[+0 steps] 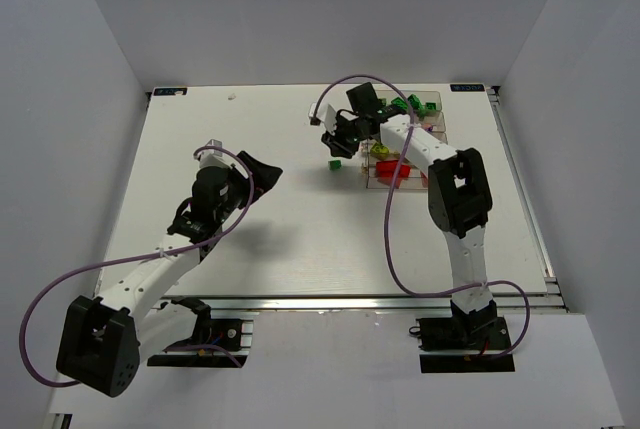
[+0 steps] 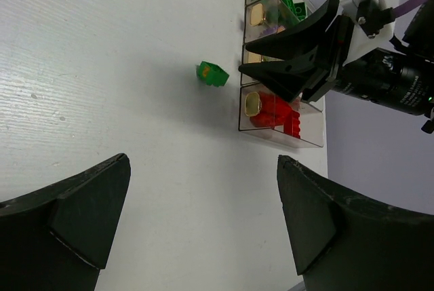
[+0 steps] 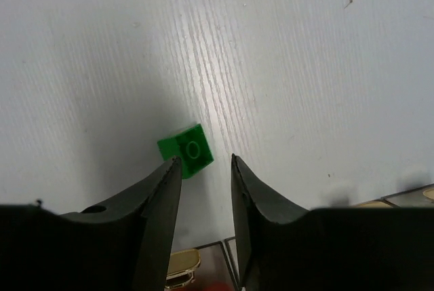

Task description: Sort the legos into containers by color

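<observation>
The left arm [image 1: 150, 279] is raised and reaches forward, bent at the elbow. The left claw [image 2: 203, 169] is spread wide, with nothing between its two fingers. The right arm [image 1: 455, 199] stands tall, then bends forward and left. The right claw [image 3: 205, 162] points down, fingers a little apart, holding nothing.
</observation>
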Robot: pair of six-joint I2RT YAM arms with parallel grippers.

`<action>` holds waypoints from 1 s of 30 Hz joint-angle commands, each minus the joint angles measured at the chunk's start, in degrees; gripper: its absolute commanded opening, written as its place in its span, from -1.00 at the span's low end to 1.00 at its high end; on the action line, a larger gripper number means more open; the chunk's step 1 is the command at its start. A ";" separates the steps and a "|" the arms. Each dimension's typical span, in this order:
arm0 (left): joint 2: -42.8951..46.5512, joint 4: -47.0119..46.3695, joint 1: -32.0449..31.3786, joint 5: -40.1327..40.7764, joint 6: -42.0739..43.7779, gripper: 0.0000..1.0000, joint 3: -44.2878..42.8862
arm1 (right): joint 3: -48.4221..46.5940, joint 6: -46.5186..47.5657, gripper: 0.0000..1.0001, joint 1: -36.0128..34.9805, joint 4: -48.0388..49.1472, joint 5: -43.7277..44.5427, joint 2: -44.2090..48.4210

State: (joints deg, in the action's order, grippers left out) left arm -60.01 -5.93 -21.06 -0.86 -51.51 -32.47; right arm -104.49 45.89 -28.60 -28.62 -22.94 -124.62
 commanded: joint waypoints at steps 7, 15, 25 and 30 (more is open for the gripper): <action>4.55 1.80 0.23 2.80 0.18 0.96 0.48 | -3.26 -5.01 0.15 0.39 -3.19 -1.76 1.05; 6.48 2.33 0.23 3.41 -0.17 0.96 1.44 | -3.54 -7.58 0.79 -0.49 -10.15 -5.19 -0.19; 8.50 4.00 0.23 4.20 -0.53 0.96 1.97 | -5.55 7.90 0.79 -1.02 -8.13 -1.23 -5.99; 9.73 4.26 0.23 4.64 -0.88 0.96 2.76 | -7.66 9.57 0.79 -1.46 -7.77 0.44 -8.79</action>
State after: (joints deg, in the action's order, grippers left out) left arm -51.57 -2.63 -21.06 2.66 -52.03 -30.63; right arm -108.95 52.27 -29.67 -37.43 -23.33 -132.68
